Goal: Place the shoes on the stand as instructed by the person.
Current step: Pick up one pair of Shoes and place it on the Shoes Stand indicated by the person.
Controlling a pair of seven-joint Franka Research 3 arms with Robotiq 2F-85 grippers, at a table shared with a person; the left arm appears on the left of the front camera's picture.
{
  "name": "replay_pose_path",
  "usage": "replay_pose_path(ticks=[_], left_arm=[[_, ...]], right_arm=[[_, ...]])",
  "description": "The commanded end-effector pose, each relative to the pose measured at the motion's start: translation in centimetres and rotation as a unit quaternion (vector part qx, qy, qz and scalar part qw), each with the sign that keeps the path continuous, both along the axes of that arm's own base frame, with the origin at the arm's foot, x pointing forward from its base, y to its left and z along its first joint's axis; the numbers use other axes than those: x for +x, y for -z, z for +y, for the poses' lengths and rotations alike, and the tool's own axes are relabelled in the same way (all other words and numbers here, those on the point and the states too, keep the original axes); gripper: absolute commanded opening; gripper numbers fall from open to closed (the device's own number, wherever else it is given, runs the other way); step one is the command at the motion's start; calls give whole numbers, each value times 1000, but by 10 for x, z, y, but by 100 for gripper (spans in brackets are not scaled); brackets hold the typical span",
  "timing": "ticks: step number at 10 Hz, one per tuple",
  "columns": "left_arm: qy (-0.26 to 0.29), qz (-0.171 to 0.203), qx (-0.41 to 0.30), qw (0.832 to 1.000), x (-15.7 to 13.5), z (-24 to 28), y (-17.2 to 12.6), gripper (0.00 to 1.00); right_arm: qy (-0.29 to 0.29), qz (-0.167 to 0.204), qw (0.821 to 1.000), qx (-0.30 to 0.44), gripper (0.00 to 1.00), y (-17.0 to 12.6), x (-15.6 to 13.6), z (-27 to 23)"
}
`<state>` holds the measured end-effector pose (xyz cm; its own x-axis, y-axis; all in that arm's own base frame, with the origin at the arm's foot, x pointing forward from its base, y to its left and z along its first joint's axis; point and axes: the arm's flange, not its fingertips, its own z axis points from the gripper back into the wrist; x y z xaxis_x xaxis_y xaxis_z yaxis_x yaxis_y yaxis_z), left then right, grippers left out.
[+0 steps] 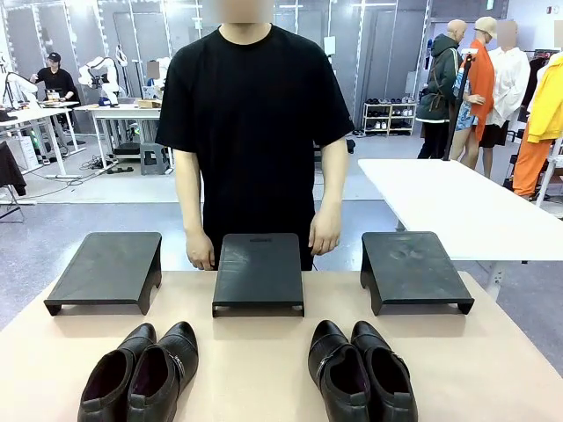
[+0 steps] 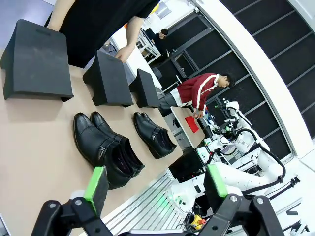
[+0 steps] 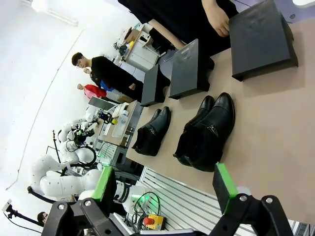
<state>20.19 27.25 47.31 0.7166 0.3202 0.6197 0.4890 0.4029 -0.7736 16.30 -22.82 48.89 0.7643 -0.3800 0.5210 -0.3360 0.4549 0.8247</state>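
Two pairs of glossy black shoes rest near the table's front edge: a left pair (image 1: 141,369) and a right pair (image 1: 361,369), toes toward the person. Behind them stand three black stands, left (image 1: 107,268), middle (image 1: 259,269) and right (image 1: 410,268). The person (image 1: 255,123), in a black T-shirt, stands at the far side with both hands hanging by the middle stand. In the left wrist view my left gripper (image 2: 156,186) hangs open above the table's edge, near the left pair (image 2: 106,147). My right gripper (image 3: 162,184) is open too, short of the right pair (image 3: 206,132).
The tan table (image 1: 264,352) has bare room between the two pairs and beside the stands. A white table (image 1: 457,202) stands behind on the right. Other people and workbenches are farther back in the room.
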Motion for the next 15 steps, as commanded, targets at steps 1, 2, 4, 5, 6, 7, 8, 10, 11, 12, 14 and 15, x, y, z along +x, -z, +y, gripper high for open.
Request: replay_pose_path(ticks=[1,2,4,5,6,7,8,10,11,12,14,15], left_arm=[[6,-8,-2,1000,-2,2,-1,100],[6,-8,-2,1000,-2,2,-1,100],[6,-8,-2,1000,-2,2,-1,100],[6,-8,-2,1000,-2,2,-1,100],[6,-8,-2,1000,-2,2,-1,100],[6,-8,-2,1000,-2,2,-1,100],[6,-8,-2,1000,-2,2,-1,100],[6,-8,-2,1000,-2,2,-1,100],[6,-8,-2,1000,-2,2,-1,100],[6,-8,-2,1000,-2,2,-1,100],[6,-8,-2,1000,-2,2,-1,100],[6,-8,-2,1000,-2,2,-1,100]], right_arm=[[-1,-12,1000,-1,100,-2,-1,-2],[-1,-12,1000,-1,100,-2,-1,-2],[-1,-12,1000,-1,100,-2,-1,-2],[-1,-12,1000,-1,100,-2,-1,-2],[-1,-12,1000,-1,100,-2,-1,-2],[-1,-12,1000,-1,100,-2,-1,-2],[-1,-12,1000,-1,100,-2,-1,-2],[-1,-12,1000,-1,100,-2,-1,-2],[-1,-12,1000,-1,100,-2,-1,-2],[-1,-12,1000,-1,100,-2,-1,-2],[-1,-12,1000,-1,100,-2,-1,-2],[1,0,1000,1,100,0,0,-1]])
